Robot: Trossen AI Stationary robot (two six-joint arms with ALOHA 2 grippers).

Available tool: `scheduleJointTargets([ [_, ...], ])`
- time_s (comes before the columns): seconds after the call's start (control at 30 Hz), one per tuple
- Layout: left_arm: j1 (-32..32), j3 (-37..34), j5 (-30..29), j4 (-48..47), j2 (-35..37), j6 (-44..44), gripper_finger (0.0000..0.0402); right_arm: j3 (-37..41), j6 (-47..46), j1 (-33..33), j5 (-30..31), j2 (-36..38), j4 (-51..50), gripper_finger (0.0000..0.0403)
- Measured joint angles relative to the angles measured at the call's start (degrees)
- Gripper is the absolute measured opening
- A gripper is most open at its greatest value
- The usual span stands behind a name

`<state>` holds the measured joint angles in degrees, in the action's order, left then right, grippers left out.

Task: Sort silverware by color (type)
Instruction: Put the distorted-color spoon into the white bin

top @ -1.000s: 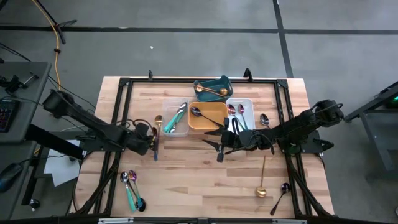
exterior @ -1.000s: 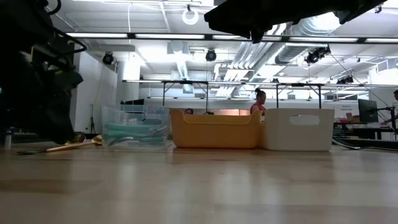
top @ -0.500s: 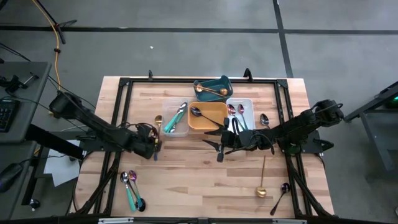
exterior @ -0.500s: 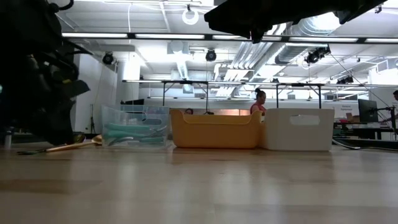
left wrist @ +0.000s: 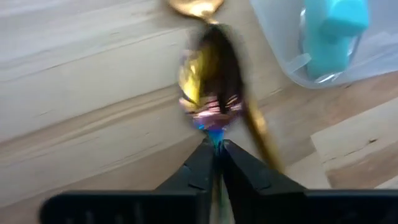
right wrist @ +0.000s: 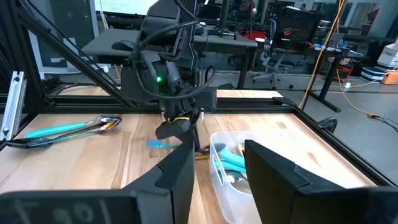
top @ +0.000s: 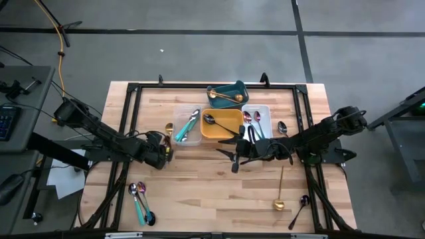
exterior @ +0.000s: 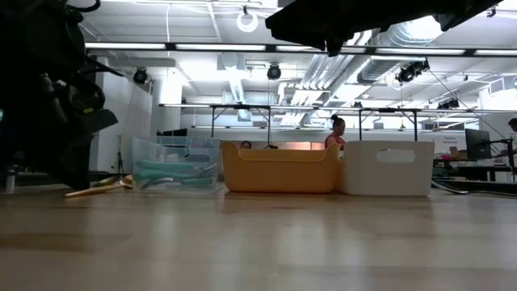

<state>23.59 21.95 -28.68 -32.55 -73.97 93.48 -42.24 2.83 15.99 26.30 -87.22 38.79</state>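
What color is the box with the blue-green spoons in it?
The box is clear see-through plastic, best seen in the low view.

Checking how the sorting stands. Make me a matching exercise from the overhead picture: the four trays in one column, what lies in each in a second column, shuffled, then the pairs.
Trays
1. clear tray
2. orange tray
3. white tray
4. dark teal tray

Contents
A. gold spoons
B. teal-handled utensils
C. pink-purple iridescent spoons
D. black spoon

Pairs: 1-B, 2-D, 3-C, 4-A
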Motion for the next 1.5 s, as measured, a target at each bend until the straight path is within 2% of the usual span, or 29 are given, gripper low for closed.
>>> scheduleJointTargets([
  [0.27,0.0,5.1,3.4,-11.6,-0.3,-2.7,0.0004,0.0,0.0,0.0,0.0,0.0,0.0,0.0135],
  [0.5,1.0,12.0,3.6,-22.6,-0.2,-5.9,0.0003,0.0,0.0,0.0,0.0,0.0,-0.1,0.0135],
  [0.73,5.3,22.6,4.6,-23.7,0.8,-16.7,0.0001,0.0,0.0,0.0,-0.1,0.0,-0.3,0.0135],
  [0.83,8.2,26.7,1.0,-21.5,1.4,-22.2,0.0001,0.0,0.0,0.0,-0.2,0.0,-0.4,0.0135],
  [1.0,11.5,27.3,-12.9,-2.6,2.4,-38.3,0.0001,0.0,0.0,0.0,-0.2,0.0,-0.4,0.0135],
  [1.13,8.9,23.0,-15.1,18.9,1.9,-56.8,0.0001,0.0,0.0,0.0,-0.2,0.0,-0.5,0.0135],
  [1.27,2.3,16.2,-8.0,40.4,1.6,-71.9,0.0001,0.0,0.4,0.0,-0.2,0.0,-1.1,0.0135],
  [1.5,-9.6,4.3,9.2,73.2,1.6,-87.2,0.0001,0.0,4.2,0.0,-0.2,0.0,-2.3,0.0135],
])
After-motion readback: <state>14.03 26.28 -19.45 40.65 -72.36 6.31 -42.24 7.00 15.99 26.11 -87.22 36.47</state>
